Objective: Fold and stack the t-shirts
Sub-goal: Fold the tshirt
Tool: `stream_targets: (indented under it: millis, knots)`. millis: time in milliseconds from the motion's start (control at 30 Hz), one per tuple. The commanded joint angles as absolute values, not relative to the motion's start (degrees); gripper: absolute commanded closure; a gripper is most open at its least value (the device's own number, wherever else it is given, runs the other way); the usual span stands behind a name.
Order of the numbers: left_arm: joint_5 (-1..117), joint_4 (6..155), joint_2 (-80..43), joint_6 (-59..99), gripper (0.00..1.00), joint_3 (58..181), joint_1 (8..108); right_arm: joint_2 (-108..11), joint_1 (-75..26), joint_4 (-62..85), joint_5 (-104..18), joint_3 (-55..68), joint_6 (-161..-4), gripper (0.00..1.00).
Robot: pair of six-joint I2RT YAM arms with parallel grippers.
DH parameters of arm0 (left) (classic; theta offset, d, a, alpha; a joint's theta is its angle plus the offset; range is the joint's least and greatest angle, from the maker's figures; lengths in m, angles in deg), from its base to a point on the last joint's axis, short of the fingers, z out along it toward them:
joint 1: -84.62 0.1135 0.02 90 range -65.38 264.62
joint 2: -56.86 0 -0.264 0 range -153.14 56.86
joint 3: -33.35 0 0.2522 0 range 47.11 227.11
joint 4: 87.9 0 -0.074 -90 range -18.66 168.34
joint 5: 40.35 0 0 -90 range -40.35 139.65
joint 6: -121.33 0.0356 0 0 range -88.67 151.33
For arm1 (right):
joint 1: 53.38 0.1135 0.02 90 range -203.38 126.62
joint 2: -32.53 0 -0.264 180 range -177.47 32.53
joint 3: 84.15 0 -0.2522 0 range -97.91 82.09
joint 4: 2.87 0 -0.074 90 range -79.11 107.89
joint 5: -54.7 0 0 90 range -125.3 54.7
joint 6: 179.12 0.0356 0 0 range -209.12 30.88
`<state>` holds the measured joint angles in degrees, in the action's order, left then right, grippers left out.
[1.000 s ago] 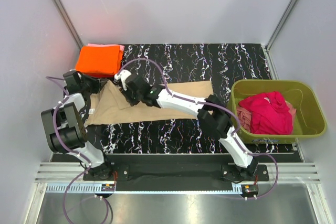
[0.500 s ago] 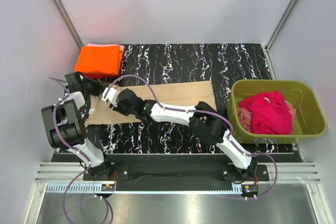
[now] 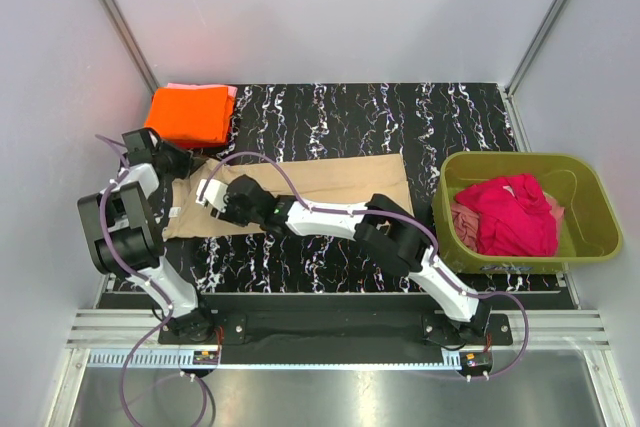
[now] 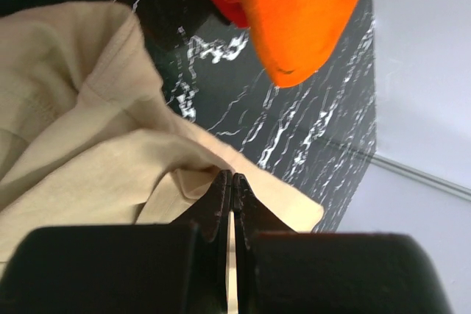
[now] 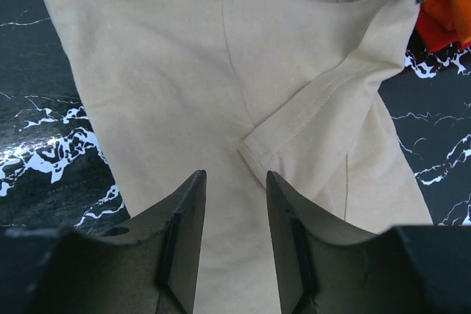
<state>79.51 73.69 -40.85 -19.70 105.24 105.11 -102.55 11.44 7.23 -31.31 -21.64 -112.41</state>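
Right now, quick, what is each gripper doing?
Left gripper: closed, pinching an edge of the tan t-shirt.
Right gripper: open, holding nothing, just above the tan t-shirt.

We find stacked t-shirts back left; a spread t-shirt centre; a tub right, holding crumpled t-shirts.

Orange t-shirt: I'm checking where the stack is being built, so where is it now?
In the top view the orange t-shirt lies folded at the table's far left corner, just beyond the left gripper and the tan t-shirt.
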Motion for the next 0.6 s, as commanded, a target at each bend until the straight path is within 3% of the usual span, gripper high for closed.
stream_targets:
  millis: [0, 567]
  knots:
    - [81.99, 70.96, -41.84, -17.19, 1.0, 107.32, 105.01, -103.52, 11.48, 4.21, -31.88, -21.63, -115.3, 0.54]
    - [82.17, 67.09, -43.51, -14.03, 1.0, 109.08, 105.01, -110.37, 11.4, 5.79, -25.46, -26.81, -120.49, 0.56]
